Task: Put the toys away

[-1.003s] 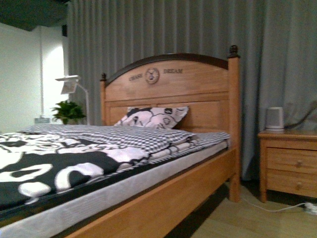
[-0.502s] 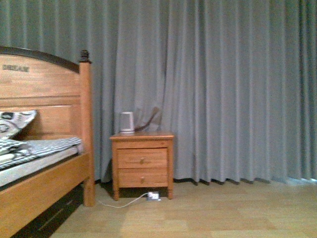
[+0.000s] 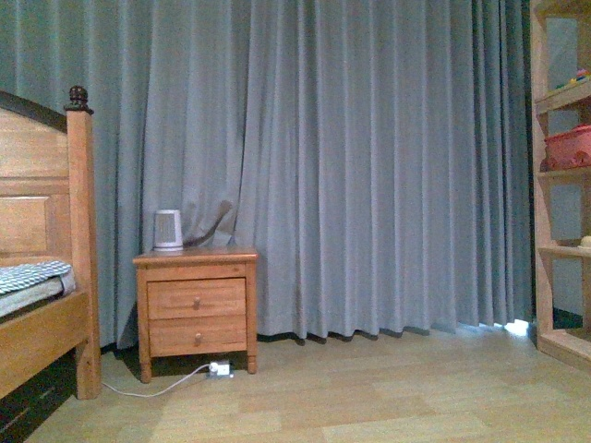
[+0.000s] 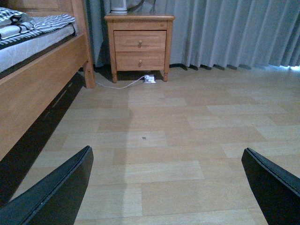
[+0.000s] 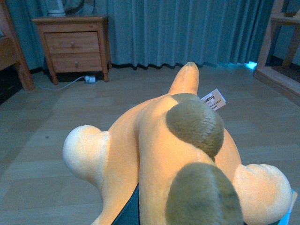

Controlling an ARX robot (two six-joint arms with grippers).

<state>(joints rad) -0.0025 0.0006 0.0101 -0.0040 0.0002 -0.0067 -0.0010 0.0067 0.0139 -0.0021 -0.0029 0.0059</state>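
Right fingers [image 5: 127, 212] on orange plush [image 5: 157, 150]

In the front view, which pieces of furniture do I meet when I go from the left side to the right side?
bed → nightstand → wooden shelf

A home bedroom: a wooden bed [image 3: 42, 337] with checked bedding [image 3: 32, 275] stands beside a two-drawer nightstand [image 3: 196, 309], with a small white appliance [image 3: 168, 230] near the left edge of its top. Floor-length grey curtains [image 3: 369, 166] cover the far wall above a wood-plank floor [image 3: 369, 397]. A wooden shelf unit [image 3: 540, 212] holds a pink basket [image 3: 570, 148].
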